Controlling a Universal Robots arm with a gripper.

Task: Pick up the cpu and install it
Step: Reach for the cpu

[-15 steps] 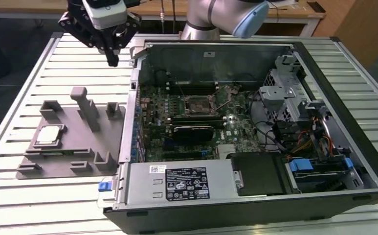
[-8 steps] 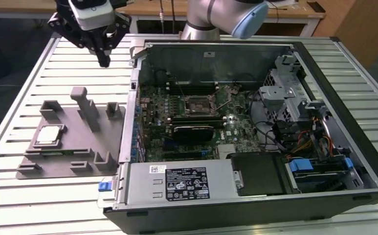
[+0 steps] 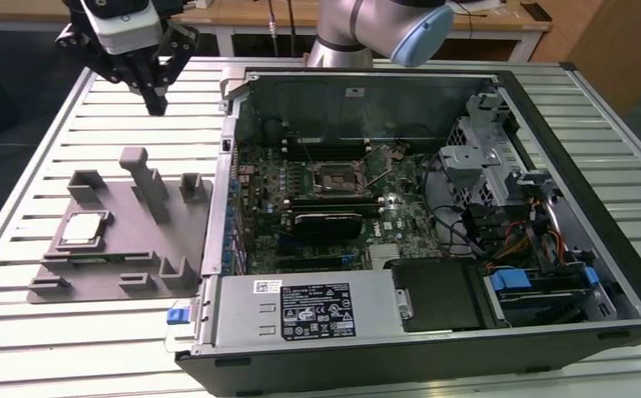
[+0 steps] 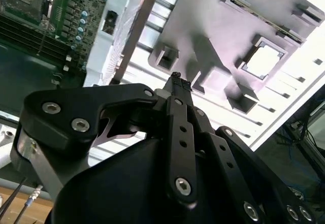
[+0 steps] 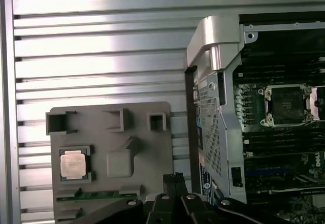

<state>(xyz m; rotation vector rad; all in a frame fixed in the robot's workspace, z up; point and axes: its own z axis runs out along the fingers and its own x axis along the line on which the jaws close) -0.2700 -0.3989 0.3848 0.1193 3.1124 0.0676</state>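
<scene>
I am getting strong overhead light glaring off the slatted table (image 5: 101, 36) — in the second wrist view it is washing the cpu (image 4: 263, 61) and grey fixture plate (image 4: 203, 21) almost white. Its posts (image 3: 135, 174) are throwing soft shadows, and the case (image 3: 342, 108) interior is sitting dimmer in the exterior view.

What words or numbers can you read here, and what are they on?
"DELL" can be read on the motherboard.
The white sticker on the silver box: print too small to read.
The black label beside it: print too small to read.
The cpu: no marks I can make out on its top.
</scene>
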